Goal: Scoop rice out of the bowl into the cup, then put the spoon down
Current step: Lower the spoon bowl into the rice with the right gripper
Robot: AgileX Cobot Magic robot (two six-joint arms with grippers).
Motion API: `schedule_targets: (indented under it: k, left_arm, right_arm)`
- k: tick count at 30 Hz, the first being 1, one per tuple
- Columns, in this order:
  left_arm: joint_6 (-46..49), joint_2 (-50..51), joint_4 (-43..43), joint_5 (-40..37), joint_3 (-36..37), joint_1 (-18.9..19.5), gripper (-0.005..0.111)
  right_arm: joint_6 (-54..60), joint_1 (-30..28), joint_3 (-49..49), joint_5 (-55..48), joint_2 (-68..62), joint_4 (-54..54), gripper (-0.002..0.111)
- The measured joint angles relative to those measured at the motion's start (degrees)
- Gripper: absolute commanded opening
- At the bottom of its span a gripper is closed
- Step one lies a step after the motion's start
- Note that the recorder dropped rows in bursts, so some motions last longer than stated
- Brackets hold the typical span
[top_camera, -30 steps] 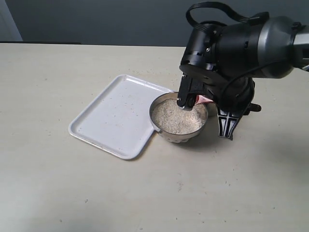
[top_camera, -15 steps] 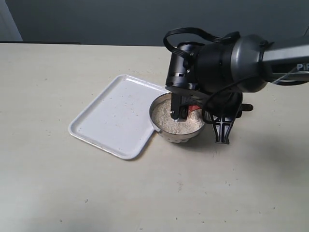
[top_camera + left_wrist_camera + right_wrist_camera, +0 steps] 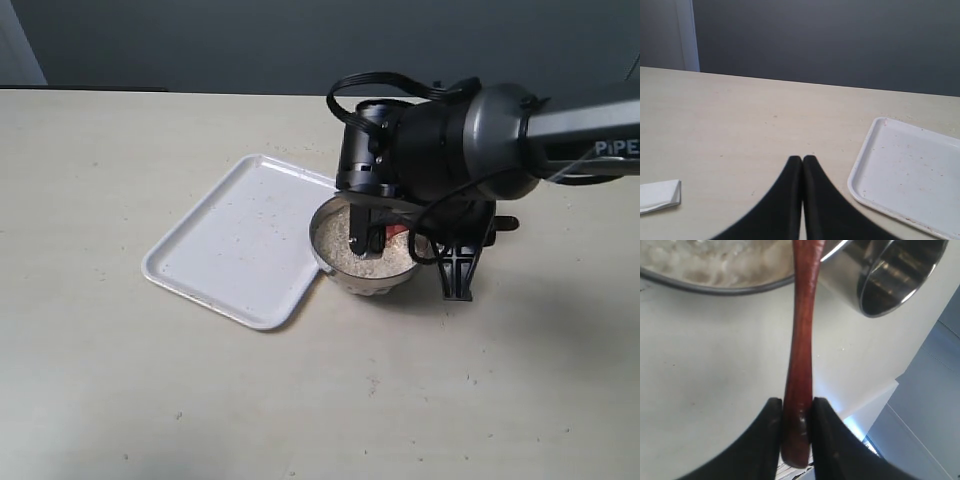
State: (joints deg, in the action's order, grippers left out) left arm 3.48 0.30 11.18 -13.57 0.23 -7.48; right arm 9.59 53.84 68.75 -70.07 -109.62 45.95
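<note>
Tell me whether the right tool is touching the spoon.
Touching. The right wrist view shows the right tool clamped on the spoon handle, with both fingers pressed against it and no gap.

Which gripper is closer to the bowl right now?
Right. The right gripper holds the spoon over the bowl; the left gripper sits shut above the table beside the tray, bowl outside its view.

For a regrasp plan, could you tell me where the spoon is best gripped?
The slim handle's tail, pinched across its width from the end away from the bowl: the right gripper holds the spoon there, and its far end reaches over the rice.
</note>
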Motion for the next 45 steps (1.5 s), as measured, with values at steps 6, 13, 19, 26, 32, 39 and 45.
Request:
schedule_targets:
  k: [6,13,19,26,32,39,45]
  left_arm:
    - [0.0,0.0,0.0,0.0,0.0,0.0,0.001]
    - [0.0,0.0,0.0,0.0,0.0,0.0,0.001]
    - [0.0,0.0,0.0,0.0,0.0,0.0,0.001]
    - [0.0,0.0,0.0,0.0,0.0,0.0,0.001]
    - [0.0,0.0,0.0,0.0,0.0,0.0,0.001]
    - [0.0,0.0,0.0,0.0,0.0,0.0,0.001]
    - [0.0,0.0,0.0,0.0,0.0,0.0,0.001]
  right_arm:
    - [0.66,1.27,0.0,0.12,-0.83,1.65,-0.001]
    - [0.66,1.31,0.0,0.12,-2.72,2.82,-0.001]
    - [2.75,1.31,2.11,0.02,-3.18,0.26,-0.001]
    - [6.01,1.4,6.68,0.02,-3.18,-5.11,-0.001]
    - [6.23,1.4,6.68,0.02,-3.44,-5.04,-0.001]
    - [5.44,1.4,6.68,0.02,-3.91,-4.24,-0.001]
    - [5.44,1.4,6.68,0.02,-3.91,-2.26,-0.001]
